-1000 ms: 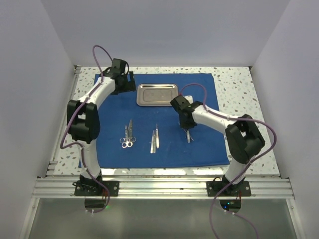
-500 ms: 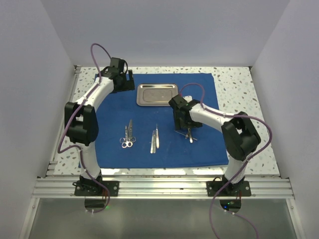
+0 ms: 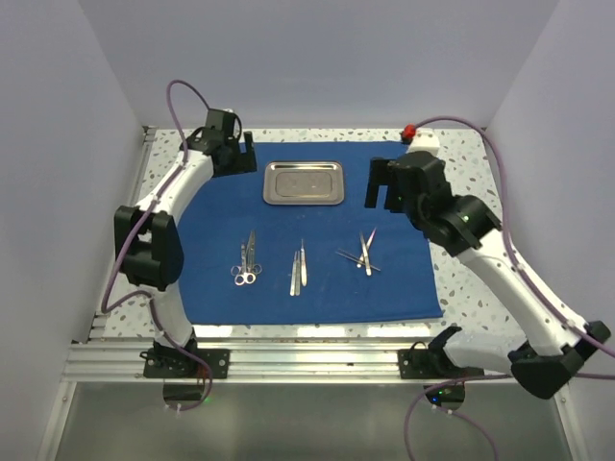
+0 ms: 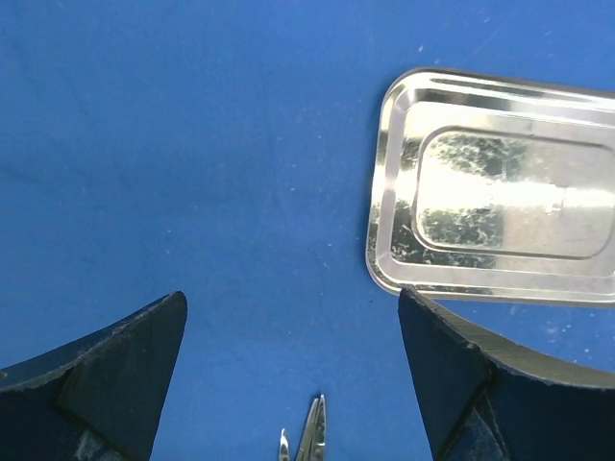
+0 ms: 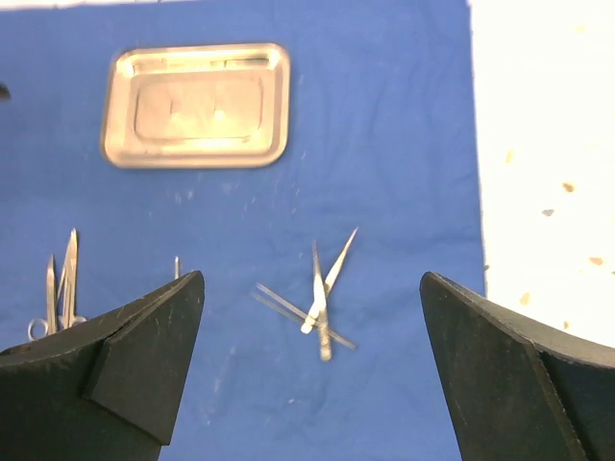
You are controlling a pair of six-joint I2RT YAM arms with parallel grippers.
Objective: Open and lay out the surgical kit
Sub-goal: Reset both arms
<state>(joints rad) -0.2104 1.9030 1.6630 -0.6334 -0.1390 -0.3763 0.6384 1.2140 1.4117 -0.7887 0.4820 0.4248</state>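
On the speckled white bench [image 3: 461, 173]: large royal-blue cloth wrap [image 3: 317, 288], spread flat. Over its far-left part: left hand [image 4: 291, 296], fingers wide apart, holding nothing; just right of it, on the wrap, small shiny rectangular steel tray [image 3: 304, 182] with rounded corners. Nearer, left to right on the wrap: ring-handled silver scissors [image 3: 246, 261], two slim silver tweezers [image 3: 299, 269], crossed slim silver instruments [image 3: 362, 254]; above the wrap's right part, right hand [image 5: 312, 280], likewise spread wide and empty.
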